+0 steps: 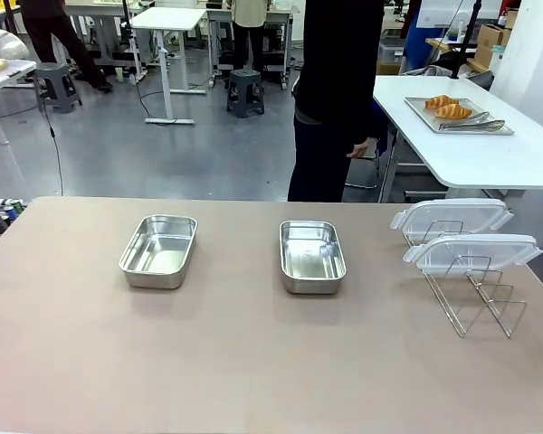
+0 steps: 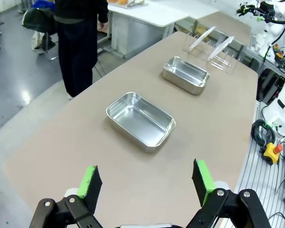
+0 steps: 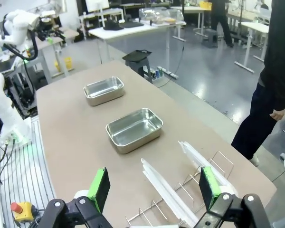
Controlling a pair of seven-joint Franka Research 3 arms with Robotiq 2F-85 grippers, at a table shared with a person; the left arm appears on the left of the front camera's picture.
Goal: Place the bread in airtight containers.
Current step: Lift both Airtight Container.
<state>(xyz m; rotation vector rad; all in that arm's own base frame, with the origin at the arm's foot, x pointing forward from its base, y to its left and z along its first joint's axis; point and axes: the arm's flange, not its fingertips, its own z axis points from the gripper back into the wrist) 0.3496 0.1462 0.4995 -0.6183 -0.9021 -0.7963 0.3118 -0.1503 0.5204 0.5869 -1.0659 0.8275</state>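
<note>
While both hang over the beige table [image 1: 253, 380] with jaws spread wide and empty, left gripper [image 2: 146, 178] and right gripper [image 3: 155, 186] touch nothing. Shiny rectangular stainless-steel pans, two, empty: one left [image 1: 158, 250], one centre [image 1: 312, 256], well apart. Clear plastic lids [image 1: 452, 217], two, propped in a wire rack [image 1: 480, 303]. Golden-brown croissants [image 1: 441, 101], two, touching, on a flat steel tray [image 1: 414, 107] on a white side table [image 1: 471, 163], near a standing person [image 1: 330, 99].
</note>
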